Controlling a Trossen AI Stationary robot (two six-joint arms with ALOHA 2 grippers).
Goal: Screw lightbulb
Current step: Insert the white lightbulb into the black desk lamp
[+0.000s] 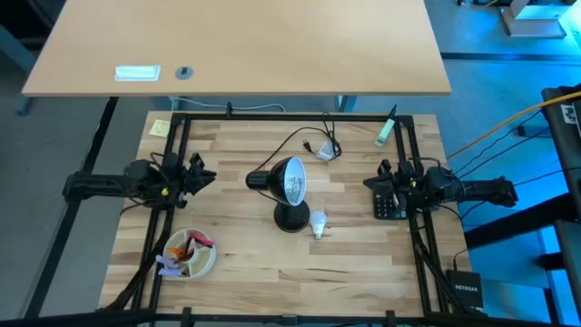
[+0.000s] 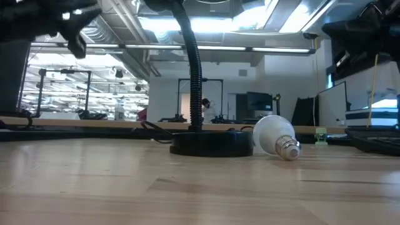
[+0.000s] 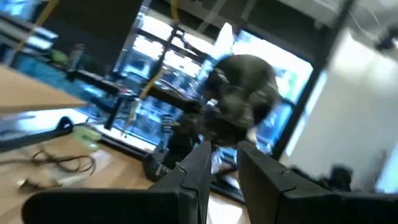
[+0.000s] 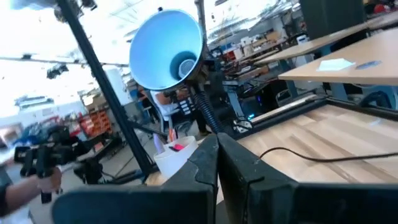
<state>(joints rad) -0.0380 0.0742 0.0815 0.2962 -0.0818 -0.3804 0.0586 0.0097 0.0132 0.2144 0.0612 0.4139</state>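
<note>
The white lightbulb [image 1: 318, 222] lies on its side on the wooden table, just right of the black desk lamp's round base [image 1: 290, 218]; its metal screw end [image 2: 290, 149] points toward the near edge. The lamp's black shade [image 1: 292, 179] hangs over the table's middle on a gooseneck [image 2: 192, 69]. My left gripper [image 1: 207, 174] hovers at the table's left side, pointing at the lamp, with a narrow gap between its fingers [image 3: 198, 169] and nothing in it. My right gripper [image 1: 370, 182] hovers at the right side, shut and empty, facing the shade's open mouth [image 4: 168, 53].
A white bowl [image 1: 189, 255] with small items stands near left. A dark keypad device [image 1: 390, 203] lies under the right arm. The lamp's cable [image 1: 320, 145], a green marker [image 1: 386, 133] and a yellow note [image 1: 160, 127] lie at the far side. Black frame rails edge the table.
</note>
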